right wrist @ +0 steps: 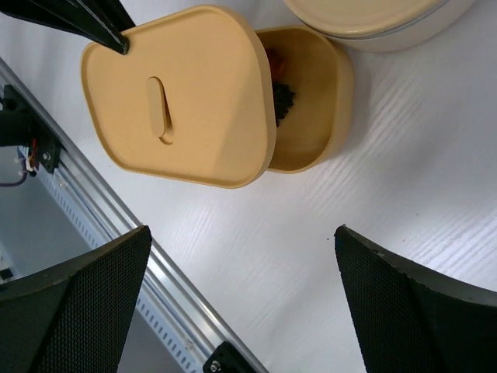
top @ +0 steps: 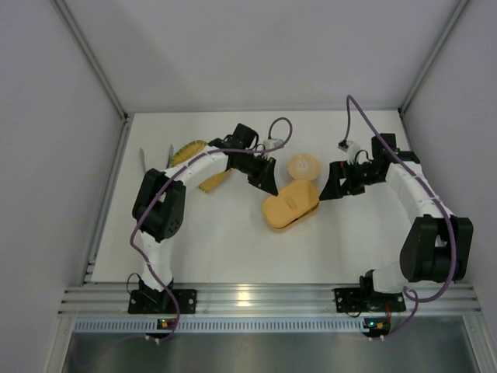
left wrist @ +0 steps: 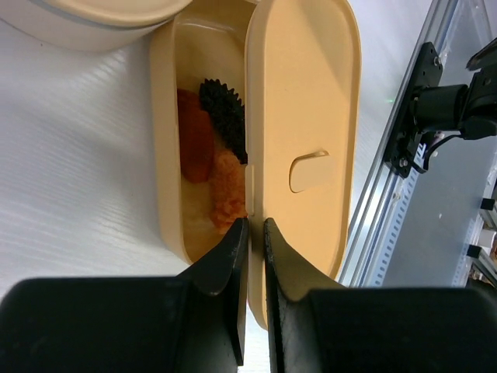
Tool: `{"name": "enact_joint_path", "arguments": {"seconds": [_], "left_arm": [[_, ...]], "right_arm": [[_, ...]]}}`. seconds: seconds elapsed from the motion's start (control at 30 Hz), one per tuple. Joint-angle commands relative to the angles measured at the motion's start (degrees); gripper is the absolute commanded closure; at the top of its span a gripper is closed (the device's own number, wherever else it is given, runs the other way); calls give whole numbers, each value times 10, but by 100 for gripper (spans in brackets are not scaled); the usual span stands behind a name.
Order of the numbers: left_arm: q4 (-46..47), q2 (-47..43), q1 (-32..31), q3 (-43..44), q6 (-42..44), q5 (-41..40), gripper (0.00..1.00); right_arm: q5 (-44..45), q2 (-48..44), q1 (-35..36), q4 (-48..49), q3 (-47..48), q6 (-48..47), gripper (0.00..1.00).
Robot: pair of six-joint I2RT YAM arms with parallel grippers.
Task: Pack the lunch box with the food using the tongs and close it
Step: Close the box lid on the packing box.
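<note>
Half of the lunch box (left wrist: 165,179) is uncovered. Its lid (left wrist: 307,93) is held tilted over the box, not seated on the rim. That leaves a long opening on the far side, next to the round lidded bowl (top: 303,166). Through that opening the food (left wrist: 196,144) shows inside the box: a red-orange piece, a dark ruffled piece and a paler orange one, packed close together. The box sits mid-table, between the two arms.

The left gripper (left wrist: 256,227) is closed onto the lid's far long edge, its fingers nipping the thin edge from either side with only the plastic between them. That reads as a steering hold, since pinching one edge lets the arm lower or pivot the lid until it lines up with the box. The right gripper (right wrist: 242,230) hangs just right of the box with its jaws spread wide, holding nothing and touching neither lid nor box. It seems placed to press the other side once the lid is square.

What look like the tongs (top: 145,158) lie far left beside the woven yellow tray (top: 189,149), well apart from the box and in no gripper. That fits, because packing looks finished and closing is the step in hand. The lid needs to be lowered and lined up with the box and then pressed down. A pinch on one edge alone could make it swivel rather than settle.
</note>
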Motion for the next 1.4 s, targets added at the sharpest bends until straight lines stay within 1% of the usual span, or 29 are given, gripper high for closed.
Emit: {"name": "enact_joint_path", "arguments": {"seconds": [0.0,0.17,0.33,0.7,0.8,1.0,1.03,1.1,1.23,1.33,1.37], "left_arm": [[2,22,-1,45,11,36,100],[-11,53,-1,69,10,33,100],[-14,76,-1,80,10,34,100],[-21,100,-2,89,25,20,100],[-27,108,-1,96,29,12,100],[-34,118,-1,107,35,4,100],[-37,121,-1,108,35,3,100],[-37,122,-1,108,37,1,100],[-46,129,-2,119,42,-5,100],[-49,130,-1,119,48,-8,100],[-51,131,-1,119,49,-9,100]], "right_arm": [[5,-46,-16,34,29,-17,0],[10,-77,-20,31,19,-50,1],[12,-90,-21,32,9,-58,1],[1,-107,-21,42,-6,-81,1],[-8,-121,-21,53,-17,-95,3],[-17,-131,-15,94,-43,-92,13],[-18,-126,-14,99,-47,-89,17],[-24,-123,-11,117,-54,-79,21],[-24,-115,4,155,-73,-57,37],[-1,-119,47,192,-90,-44,45],[22,-122,76,203,-94,-40,46]]}}
